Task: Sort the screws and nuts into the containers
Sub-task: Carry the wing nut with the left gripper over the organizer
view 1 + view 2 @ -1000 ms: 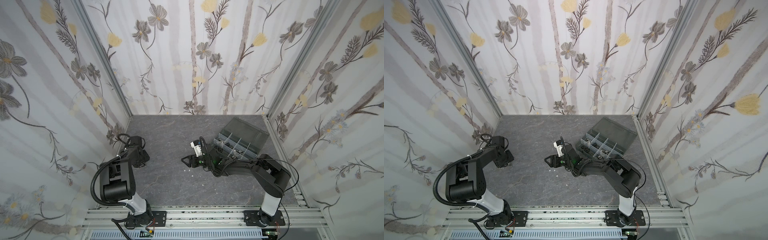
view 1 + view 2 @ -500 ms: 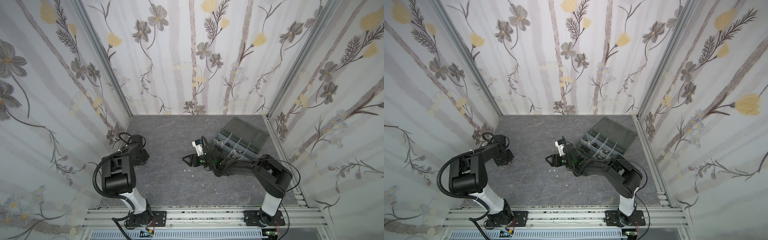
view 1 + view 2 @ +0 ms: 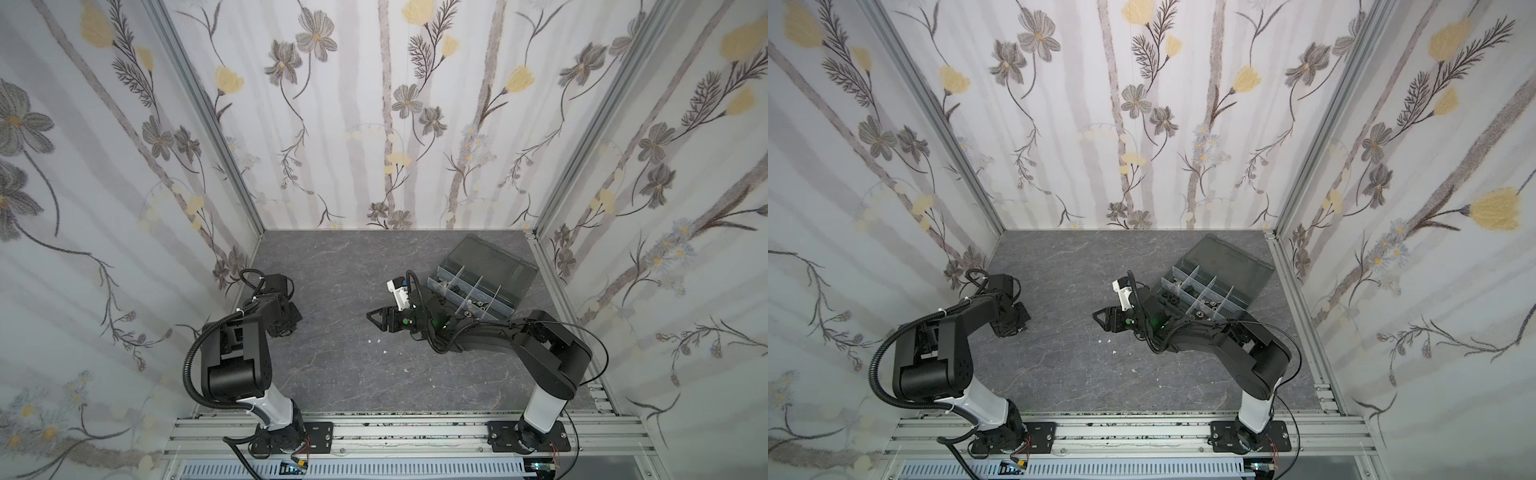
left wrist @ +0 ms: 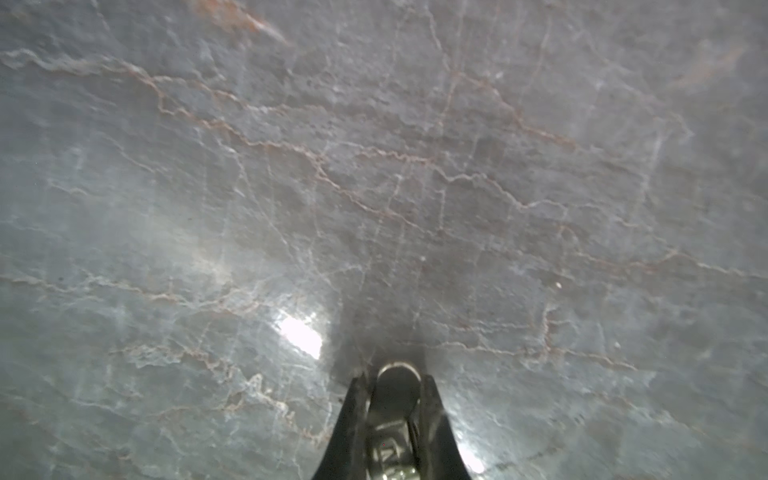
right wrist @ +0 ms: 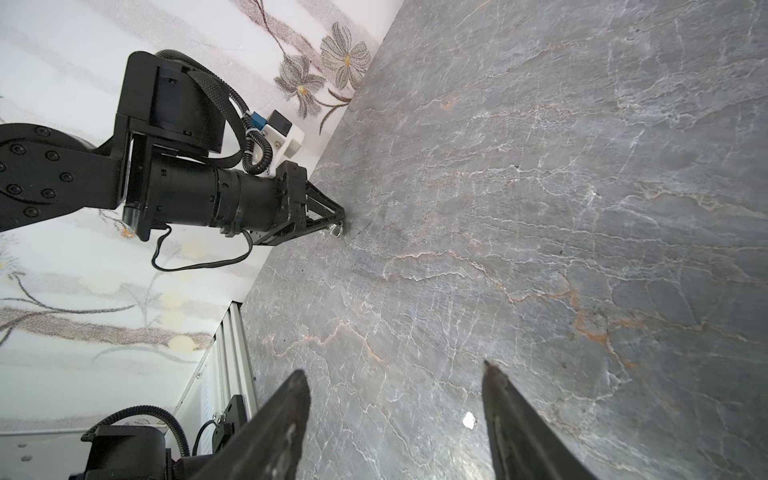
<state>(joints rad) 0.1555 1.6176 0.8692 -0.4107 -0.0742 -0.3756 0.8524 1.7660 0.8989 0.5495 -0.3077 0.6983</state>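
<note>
Your left claw (image 4: 395,377) is pinched narrow on a silver nut (image 4: 398,368). The small shiny ring sits right between the fingertips and pokes just past them. In the right wrist view you see the same ring at the tip of that claw, down at the grey surface (image 5: 540,208) near the flowered wall (image 5: 324,66) on the robot's left side. Whether the nut rests on the surface or hangs just off it, you cannot tell.

Your right claw (image 5: 395,370) stands wide with nothing between its fingers (image 5: 291,403). It hangs well above bare surface near the middle, pointing toward the left arm, and the nut lies well apart from it. One of the white specks (image 5: 468,419) shows below, just beside one finger in the wrist view, and in both top views a few more are scattered on the surface near that claw.

The organizer box (image 3: 509,309) sits at the back right of the surface, just behind the right wrist, with its smoky lid (image 3: 494,259) open. Small dark and silver pieces (image 3: 1212,306) lie in its compartments, too small here for you to tell screws from nuts.
</note>
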